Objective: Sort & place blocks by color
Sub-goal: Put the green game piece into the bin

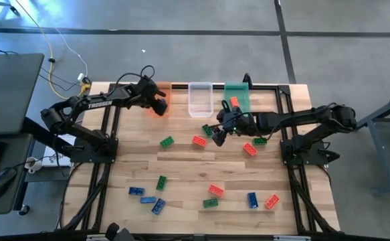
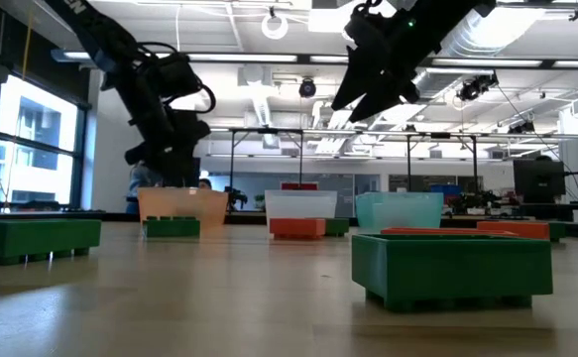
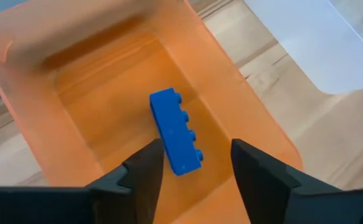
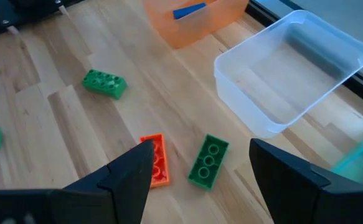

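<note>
My left gripper (image 1: 158,104) (image 3: 197,147) hangs open over the translucent orange bin (image 3: 75,118). A blue block (image 3: 175,130) lies flat on that bin's floor, below the gap between the fingers. My right gripper (image 1: 217,134) (image 4: 201,149) is open and held above the table in front of the clear bin (image 4: 293,68). Beneath it lie a red block (image 4: 154,160) and a green block (image 4: 207,160), with another green block (image 4: 104,83) farther off. The low view shows the right gripper (image 2: 368,89) high up.
The orange bin (image 1: 162,99), the clear bin (image 1: 200,99) and the green bin (image 1: 237,97) stand in a row at the far edge. Red, green and blue blocks lie scattered over the middle and near part of the table, among them three blue ones (image 1: 148,199) near left and a red one (image 1: 249,148).
</note>
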You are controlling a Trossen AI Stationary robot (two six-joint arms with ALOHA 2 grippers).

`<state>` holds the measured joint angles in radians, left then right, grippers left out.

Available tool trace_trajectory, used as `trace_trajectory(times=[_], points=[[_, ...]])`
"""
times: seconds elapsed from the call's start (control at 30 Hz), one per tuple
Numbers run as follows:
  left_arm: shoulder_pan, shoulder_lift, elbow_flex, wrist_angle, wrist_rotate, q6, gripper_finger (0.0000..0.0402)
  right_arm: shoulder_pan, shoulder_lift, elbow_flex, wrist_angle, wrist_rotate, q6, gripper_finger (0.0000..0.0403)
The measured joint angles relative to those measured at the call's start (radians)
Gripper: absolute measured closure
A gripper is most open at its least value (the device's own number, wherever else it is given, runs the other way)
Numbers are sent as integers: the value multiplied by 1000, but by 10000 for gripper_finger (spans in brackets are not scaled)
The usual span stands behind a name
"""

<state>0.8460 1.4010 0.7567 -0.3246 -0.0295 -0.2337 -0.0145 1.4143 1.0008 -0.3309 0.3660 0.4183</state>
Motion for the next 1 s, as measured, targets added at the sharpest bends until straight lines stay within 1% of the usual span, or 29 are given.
trace_trajectory(times=[0.1,0.23,0.43,0.57,0.77,1.0], points=[[-5,0,0,7,1,2,212,23,0,0,0,-2,0,149],[-5,-16,0,18,8,2,209,57,0,0,0,-2,-19,149],[-15,-89,1,23,59,2,213,102,0,0,7,-2,-45,149],[-42,-153,1,23,70,2,213,127,0,0,7,-2,-52,149],[-128,-238,1,22,71,2,213,166,0,0,7,-2,-86,149],[-280,-286,1,22,72,1,213,217,0,0,7,-2,-87,149]])
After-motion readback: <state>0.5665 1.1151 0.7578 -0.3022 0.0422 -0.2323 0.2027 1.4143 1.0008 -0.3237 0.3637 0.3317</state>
